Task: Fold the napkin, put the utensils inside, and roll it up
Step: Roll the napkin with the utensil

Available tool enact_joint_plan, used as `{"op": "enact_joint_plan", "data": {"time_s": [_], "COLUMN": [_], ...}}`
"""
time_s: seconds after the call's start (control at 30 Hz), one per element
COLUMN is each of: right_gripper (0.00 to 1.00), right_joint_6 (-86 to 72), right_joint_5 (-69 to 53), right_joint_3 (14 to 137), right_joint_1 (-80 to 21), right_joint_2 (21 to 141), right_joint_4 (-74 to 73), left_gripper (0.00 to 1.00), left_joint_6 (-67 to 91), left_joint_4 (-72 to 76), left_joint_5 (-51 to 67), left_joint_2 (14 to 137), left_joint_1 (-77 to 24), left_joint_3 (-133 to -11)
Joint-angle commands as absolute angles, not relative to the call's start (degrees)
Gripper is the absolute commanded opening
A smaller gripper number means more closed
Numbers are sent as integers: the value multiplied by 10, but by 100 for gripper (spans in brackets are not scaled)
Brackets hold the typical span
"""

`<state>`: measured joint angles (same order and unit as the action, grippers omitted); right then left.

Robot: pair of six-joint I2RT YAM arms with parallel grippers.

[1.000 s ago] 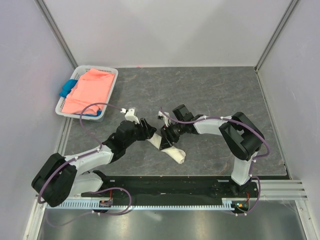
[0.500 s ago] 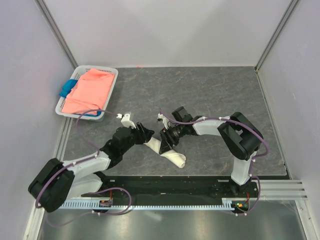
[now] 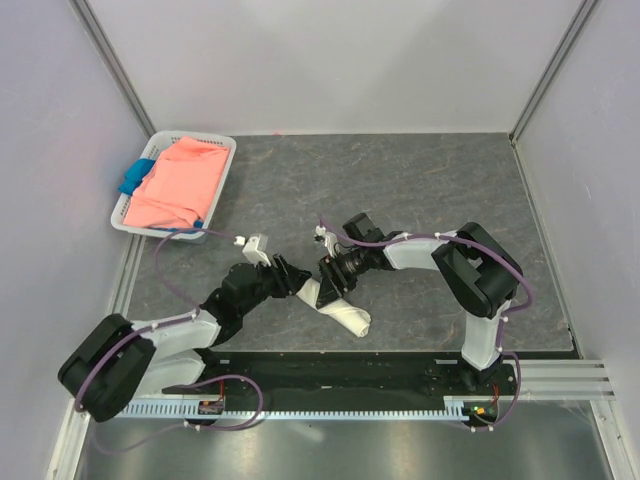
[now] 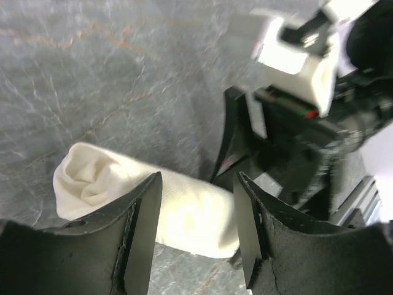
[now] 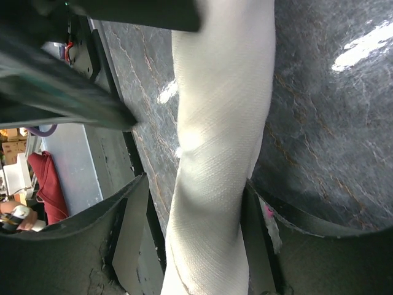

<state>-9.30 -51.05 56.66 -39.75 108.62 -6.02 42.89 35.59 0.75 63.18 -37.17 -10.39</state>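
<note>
The napkin (image 3: 346, 314) is an off-white roll lying slantwise on the dark table near the front middle. My left gripper (image 3: 304, 290) is at the roll's left end. In the left wrist view the napkin (image 4: 116, 184) lies across just beyond the gripper (image 4: 198, 179), whose jaws stand apart with nothing pinched. My right gripper (image 3: 328, 288) straddles the roll near its middle from the right. In the right wrist view the napkin (image 5: 224, 123) runs between the gripper's (image 5: 195, 184) fingers, brushing the right one, with a gap on the left. It is open. The utensils are hidden.
A white basket (image 3: 222, 172) at the far left holds a salmon-pink cloth (image 3: 175, 185) and a blue cloth (image 3: 134, 178). A black rail (image 3: 330, 370) runs along the near edge. Grey walls close in the table on three sides. The two wrists nearly touch.
Both grippers and the roll's left end have shifted slightly toward the near edge. The left arm has drawn back and lower. Neither gripper has visibly opened or closed.
</note>
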Motion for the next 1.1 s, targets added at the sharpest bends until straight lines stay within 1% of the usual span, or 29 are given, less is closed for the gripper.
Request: {"op": "enact_joint_plan", "data": {"time_s": [0.0,0.13,0.2,0.43,0.73,0.87,0.97,1.07], "right_gripper": [69,72,76,82,84,85,87,89], "right_joint_6": [-80,-90,-98,-127,-134,-132,-134,-136], "right_joint_5": [-434,-415,-389,-306,-236,-251,-265,-254], "right_joint_3": [546,539,530,479,434,430,430,429], "right_joint_1": [-403,-403,-403,-403,-402,-403,-403,-403], "right_joint_2": [1122,1111,1091,997,888,863,841,810], "right_joint_4": [-98,-88,-78,-26,-4,-4,-12,-32], "left_gripper": [57,57,57,56,55,55,56,56], "left_joint_6": [440,437,438,435,416,410,408,396], "left_joint_4": [473,518,546,602,623,616,589,522], "left_joint_5": [9,2,2,2,16,26,25,20], "left_joint_2": [715,795,837,916,936,925,894,859], "left_joint_1": [-374,-374,-374,-375,-381,-395,-408,-419], "left_joint_3": [-91,-89,-81,-51,-54,-64,-76,-98]}}
